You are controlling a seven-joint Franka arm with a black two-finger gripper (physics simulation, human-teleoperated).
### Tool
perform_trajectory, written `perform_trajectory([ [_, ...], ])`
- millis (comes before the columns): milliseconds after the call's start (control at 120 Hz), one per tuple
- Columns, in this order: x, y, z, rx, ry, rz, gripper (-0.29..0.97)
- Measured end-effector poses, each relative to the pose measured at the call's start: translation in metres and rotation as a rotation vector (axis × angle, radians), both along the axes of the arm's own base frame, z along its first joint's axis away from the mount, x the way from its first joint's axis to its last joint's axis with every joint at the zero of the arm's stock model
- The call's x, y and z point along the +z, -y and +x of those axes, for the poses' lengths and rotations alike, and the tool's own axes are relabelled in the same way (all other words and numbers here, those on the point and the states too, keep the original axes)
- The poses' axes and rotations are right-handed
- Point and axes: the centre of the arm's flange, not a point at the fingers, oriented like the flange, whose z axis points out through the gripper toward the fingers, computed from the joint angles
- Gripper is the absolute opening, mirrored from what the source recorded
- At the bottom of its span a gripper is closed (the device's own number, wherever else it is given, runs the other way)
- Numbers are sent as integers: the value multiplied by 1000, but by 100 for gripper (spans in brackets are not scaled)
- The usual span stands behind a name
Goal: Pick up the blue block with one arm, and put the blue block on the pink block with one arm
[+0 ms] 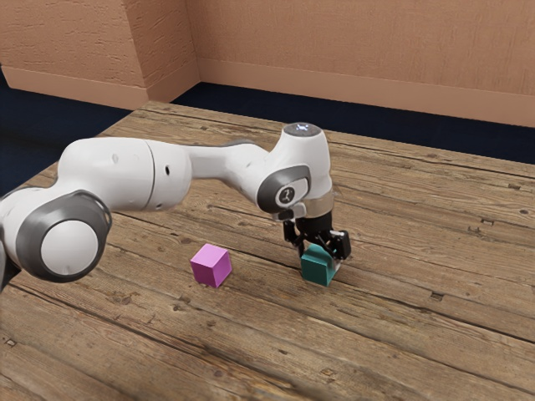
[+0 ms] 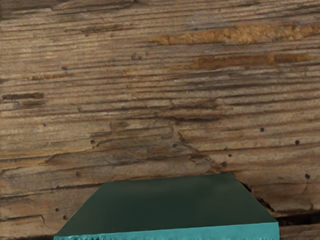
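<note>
The blue block, teal in tone, rests on the wooden table right of centre in the exterior view. My gripper stands straight down over it, one black finger against each side of its upper part, shut on it. In the wrist view the block's dark side face drops to the table under my hand, with bare planks beyond it. The pink block sits on the table about two block widths toward the exterior view's left of the blue one, apart from the gripper.
The white arm reaches in from the exterior view's left, above and behind the pink block. A dark floor and tan walls lie beyond the table's far edge.
</note>
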Motion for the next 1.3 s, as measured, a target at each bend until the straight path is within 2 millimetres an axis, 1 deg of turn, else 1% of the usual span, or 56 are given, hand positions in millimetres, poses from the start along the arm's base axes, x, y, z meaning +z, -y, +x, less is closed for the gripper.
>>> perform_trajectory([
  [75, 0, 0, 0, 6, 0, 0, 48],
  [133, 0, 0, 0, 11, 1, -1, 43],
  [342, 3, 0, 0, 24, 3, -6, 36],
  [517, 7, 0, 1, 29, 7, -9, 33],
  [642, 25, 0, 0, 31, 29, -9, 32],
  [742, 48, -1, -3, 33, 49, -3, 31],
  [850, 67, -5, -16, 30, 53, 19, 30],
  [933, 82, -8, -30, 27, 57, 37, 30],
  [975, 87, -13, -38, 30, 56, 47, 31],
  [1042, 93, -29, -51, 46, 53, 67, 31],
  [1217, 96, -87, -78, 117, 59, 99, 32],
  [1300, 104, -113, -85, 151, 84, 102, 32],
])
